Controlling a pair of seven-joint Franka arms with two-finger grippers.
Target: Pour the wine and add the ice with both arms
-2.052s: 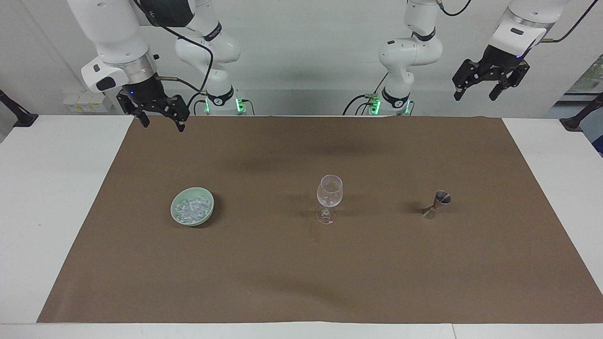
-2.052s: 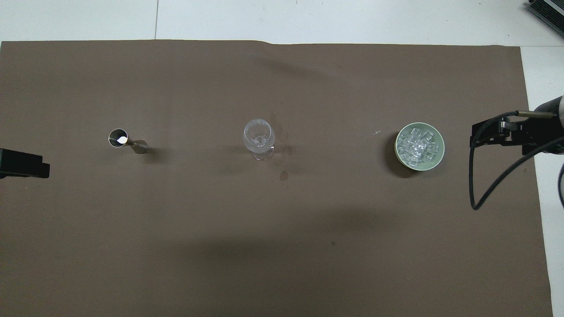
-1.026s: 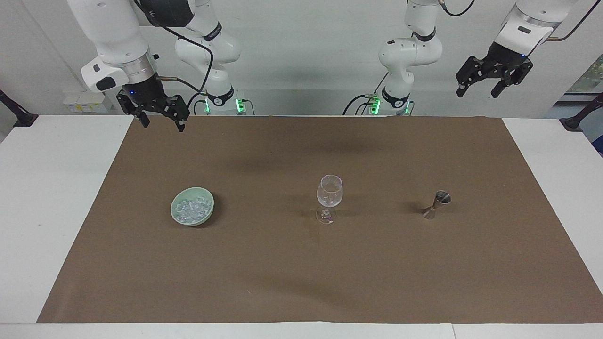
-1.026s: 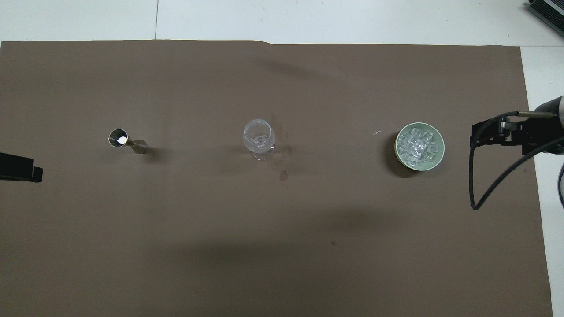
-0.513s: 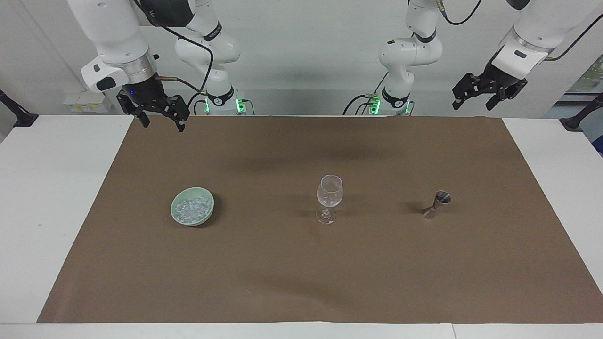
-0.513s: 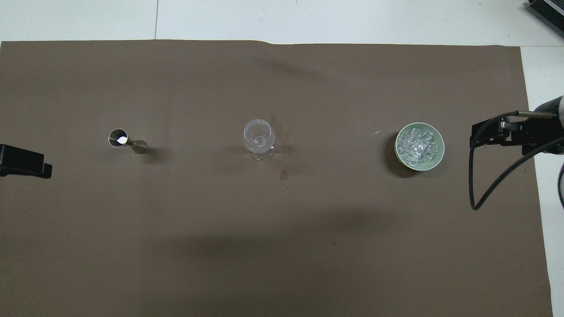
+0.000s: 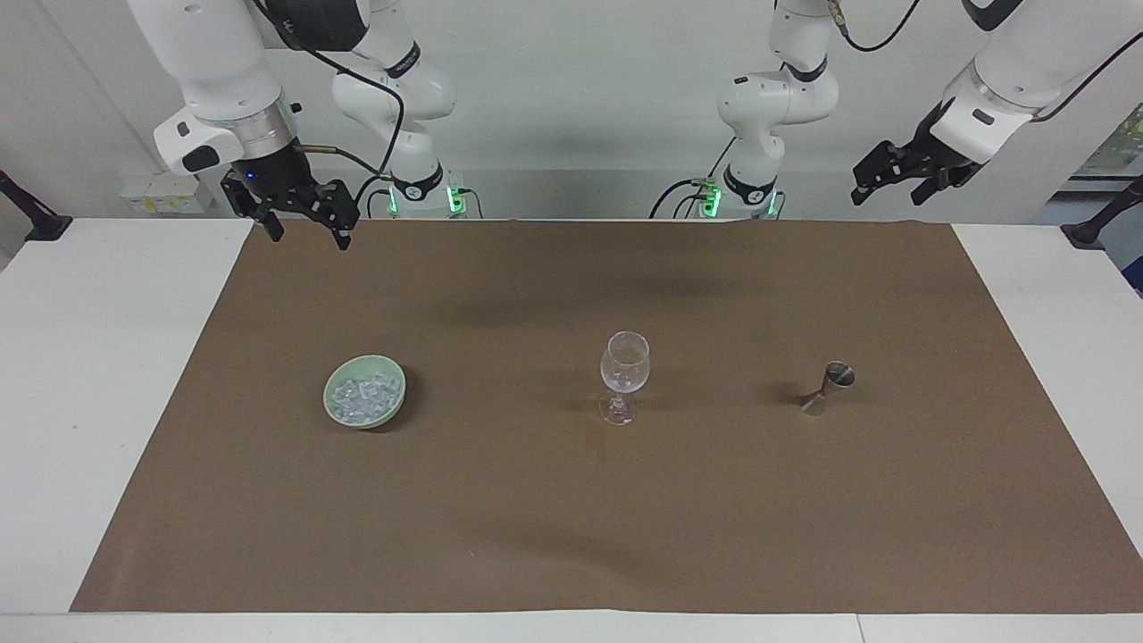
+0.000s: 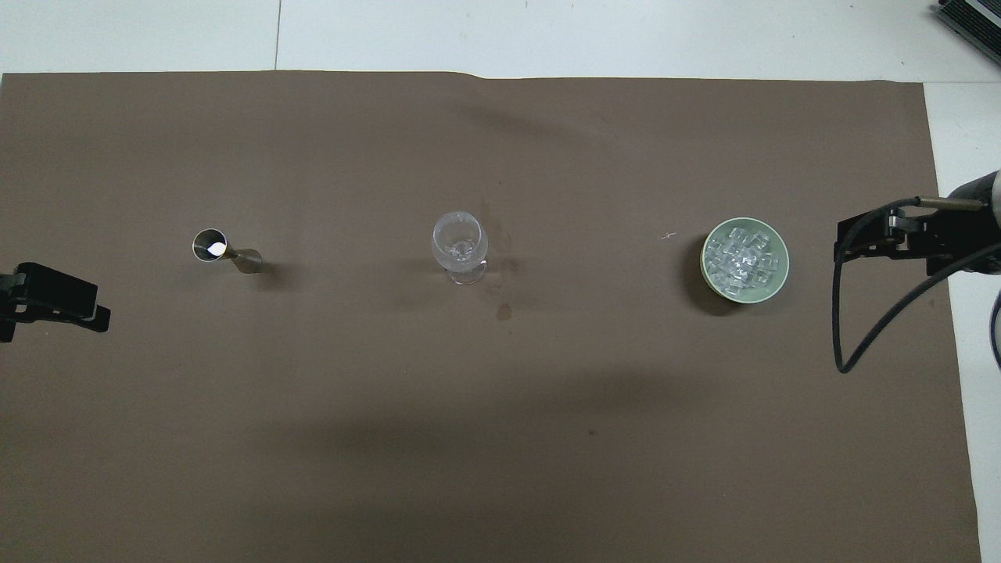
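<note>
white walls back a white table (image 7: 107, 375) that carries a wide brown mat (image 7: 571, 500), and everything for the job stands in one row across its middle.

at the right arm's end of that row, the pale green bowl (image 7: 390, 406) holds the ice (image 7: 359, 396), heaped loosely below its rim. the right gripper (image 7: 305, 221) hangs over the mat's edge at the robots' end, jaws spread and empty, well apart from the bowl. those cubes are small and glassy, so my worry is that a pinch on one would squirt it sideways out of the bowl, or that a finger catching the rim would push the light bowl along the mat.

in the middle stands the stemmed glass (image 7: 624, 364), upright and apparently empty. it is tall on a narrow foot, so a cube dropped from high up, or a brushing finger, could tip it.

toward the left arm's end stands the metal jigger (image 7: 828, 387), upright, with a bright glint in its cup in the overhead view; how full it is i cannot tell. the left gripper (image 7: 893, 184) hangs high over that corner of the mat, jaws spread, holding nothing. the jigger's waist is thin and smooth, so an off-centre grip could let it twist and spill before reaching the glass.
</note>
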